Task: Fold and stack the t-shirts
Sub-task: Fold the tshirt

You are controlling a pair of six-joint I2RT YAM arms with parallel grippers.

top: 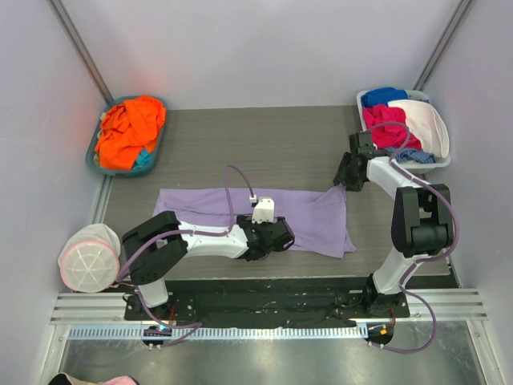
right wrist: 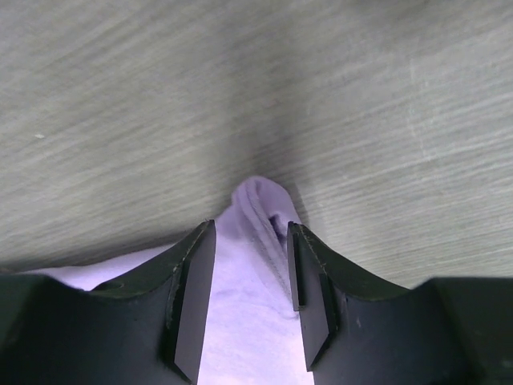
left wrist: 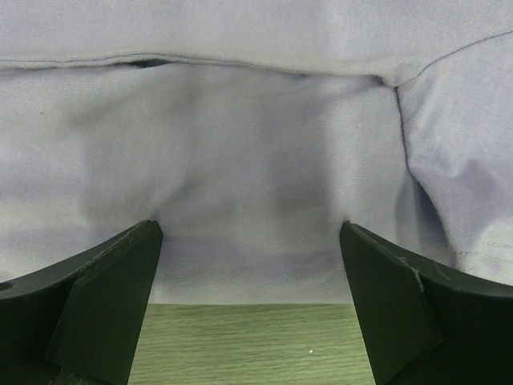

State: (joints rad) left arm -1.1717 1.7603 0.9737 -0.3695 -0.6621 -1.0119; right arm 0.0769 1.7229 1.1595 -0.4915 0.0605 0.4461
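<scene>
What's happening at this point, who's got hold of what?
A lavender t-shirt lies as a long strip across the table. The left gripper sits at its near edge, jaws wide open, holding nothing. The right gripper is at its far right corner, jaws apart with a bunched tip of cloth between them. An orange t-shirt waits in the blue basket.

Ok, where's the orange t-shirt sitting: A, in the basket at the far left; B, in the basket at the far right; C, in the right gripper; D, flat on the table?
A: the orange t-shirt is heaped in the far-left basket, while the lavender t-shirt lies on the table.
</scene>
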